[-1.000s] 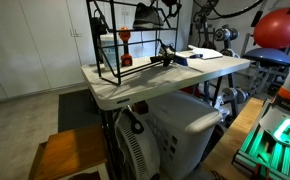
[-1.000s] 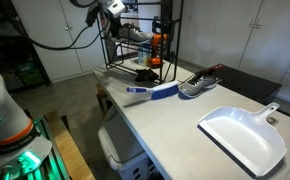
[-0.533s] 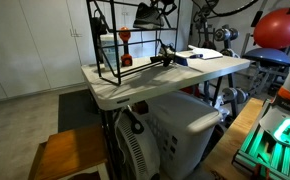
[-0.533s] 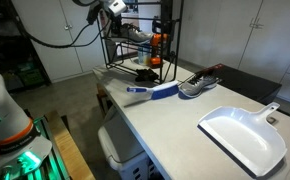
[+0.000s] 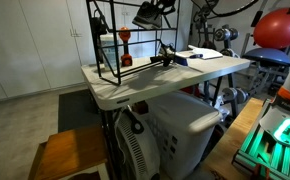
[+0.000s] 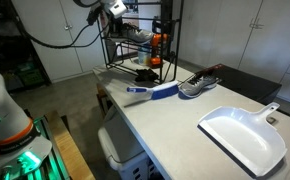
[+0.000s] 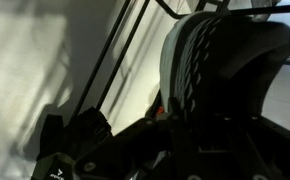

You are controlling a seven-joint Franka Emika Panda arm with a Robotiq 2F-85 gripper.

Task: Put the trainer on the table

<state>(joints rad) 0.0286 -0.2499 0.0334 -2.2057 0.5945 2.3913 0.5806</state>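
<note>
The trainer (image 5: 148, 14), a small dark shoe, sits tilted at the top of a black wire rack, and in the other exterior view the trainer (image 6: 136, 31) shows high inside the rack. My gripper (image 5: 166, 8) reaches it from above and behind, and the gripper (image 6: 116, 10) is shut on the trainer. In the wrist view the trainer's ribbed sole (image 7: 225, 60) fills the right side, right against my gripper (image 7: 190, 125), whose fingers are lost in shadow. The pale table (image 5: 115, 92) lies below the rack, and its long top (image 6: 175, 125) runs toward the camera.
The black wire rack (image 5: 110, 45) stands on the table's far end with an orange power drill (image 5: 125, 45) inside. A black spidery stand (image 5: 168, 52), a blue brush (image 6: 155, 92) and a white dustpan (image 6: 243, 135) lie on the table. A wooden stool (image 5: 70, 155) stands beside it.
The gripper has shut on the trainer at the top of the rack. The trainer has tipped slightly; the arm has barely moved.
</note>
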